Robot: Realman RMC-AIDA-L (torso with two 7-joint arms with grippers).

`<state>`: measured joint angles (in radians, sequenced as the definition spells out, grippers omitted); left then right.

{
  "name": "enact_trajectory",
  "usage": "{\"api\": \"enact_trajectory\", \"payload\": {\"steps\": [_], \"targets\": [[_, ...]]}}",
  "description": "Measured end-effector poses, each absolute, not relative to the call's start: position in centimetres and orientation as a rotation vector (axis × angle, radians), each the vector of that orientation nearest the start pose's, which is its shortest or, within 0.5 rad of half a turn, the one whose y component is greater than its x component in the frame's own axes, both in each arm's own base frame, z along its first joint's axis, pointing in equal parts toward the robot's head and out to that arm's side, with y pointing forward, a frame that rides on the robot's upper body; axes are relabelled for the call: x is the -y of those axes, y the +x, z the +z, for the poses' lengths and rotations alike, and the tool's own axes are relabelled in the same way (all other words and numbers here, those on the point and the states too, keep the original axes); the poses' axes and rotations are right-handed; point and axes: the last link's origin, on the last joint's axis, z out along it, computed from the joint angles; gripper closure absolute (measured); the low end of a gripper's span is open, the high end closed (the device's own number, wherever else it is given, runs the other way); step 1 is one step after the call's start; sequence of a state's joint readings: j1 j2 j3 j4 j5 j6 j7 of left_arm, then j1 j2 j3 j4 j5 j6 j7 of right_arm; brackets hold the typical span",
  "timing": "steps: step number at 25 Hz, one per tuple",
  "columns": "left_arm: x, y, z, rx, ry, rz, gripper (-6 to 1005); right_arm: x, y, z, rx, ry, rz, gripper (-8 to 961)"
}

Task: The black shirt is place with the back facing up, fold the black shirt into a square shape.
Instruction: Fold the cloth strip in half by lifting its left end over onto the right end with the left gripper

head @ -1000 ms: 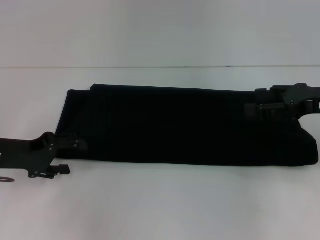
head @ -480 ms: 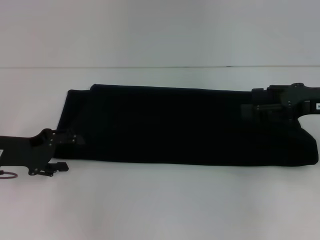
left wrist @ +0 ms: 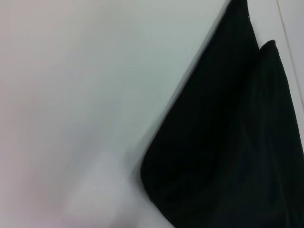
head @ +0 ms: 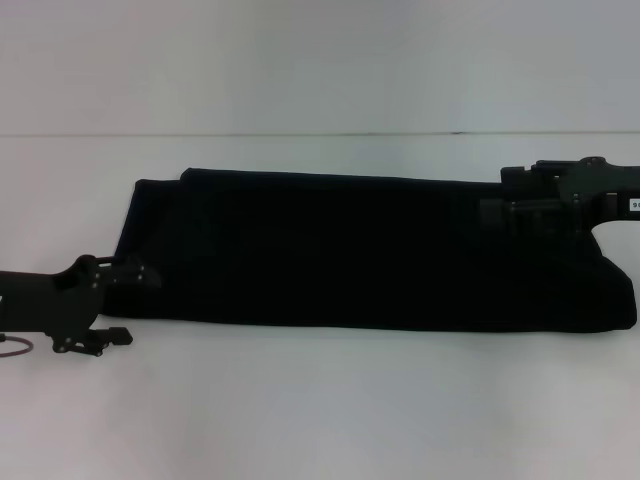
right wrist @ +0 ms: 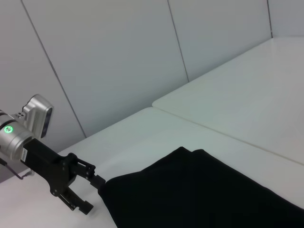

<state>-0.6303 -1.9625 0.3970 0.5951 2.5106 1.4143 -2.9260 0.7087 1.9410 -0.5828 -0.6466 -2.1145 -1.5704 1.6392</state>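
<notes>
Black shirt [head: 370, 250] lay folded into a long band across the white surface [head: 320, 410], plain dark side up, no lettering visible; layered corner visible at its left end [left wrist: 228, 142] [right wrist: 199, 190]. Left hand [head: 125, 300] sat at the shirt's near left corner, fingers spread, one up at the fabric's edge and one down on the surface beside it, nothing gripped [right wrist: 88, 192]. Right hand [head: 500, 205] hung over the shirt's far right part, black against black, open.
</notes>
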Motion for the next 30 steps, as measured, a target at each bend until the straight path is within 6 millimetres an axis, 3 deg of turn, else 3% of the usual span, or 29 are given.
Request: {"api": "enact_trajectory", "payload": {"steps": [30], "targets": [[-35.7,-34.2,4.8,-2.935,1.655,0.662,89,-39.0,23.6,6.2,-0.745,-2.678,0.63,118]]}}
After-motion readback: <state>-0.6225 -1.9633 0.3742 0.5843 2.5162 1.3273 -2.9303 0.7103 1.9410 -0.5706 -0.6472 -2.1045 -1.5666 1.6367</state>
